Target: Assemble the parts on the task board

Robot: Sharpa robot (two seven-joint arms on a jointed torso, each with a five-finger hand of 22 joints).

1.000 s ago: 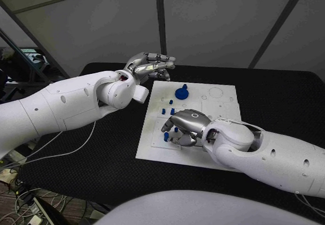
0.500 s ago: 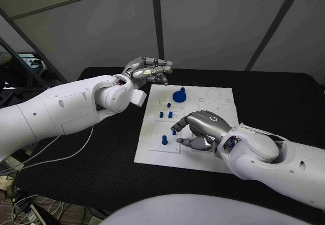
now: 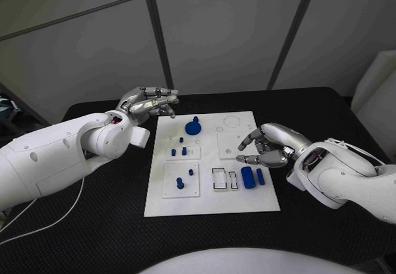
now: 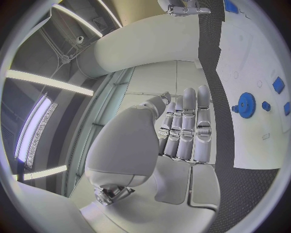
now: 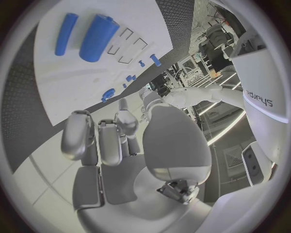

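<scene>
**Several parts seated, two blocks still lying loose**

Several small blue pegs (image 3: 180,183) stand in the white task board (image 3: 253,204), and the blue gear (image 3: 193,127) sits near its far edge. A large blue block (image 3: 248,175) and a slimmer blue bar (image 3: 260,176) lie flat beside empty rectangular slots (image 3: 219,178), so I judge the assembly roughly half done.

The right hand (image 3: 268,148) hovers at the board's right edge, fingers curled inward around nothing. The left hand (image 3: 149,100) hangs off the far left corner, fingers pressed together, also empty.

Half a second ago the right hand was low over the board's near middle; it has since lifted away to the right, uncovering the two blocks.
</scene>
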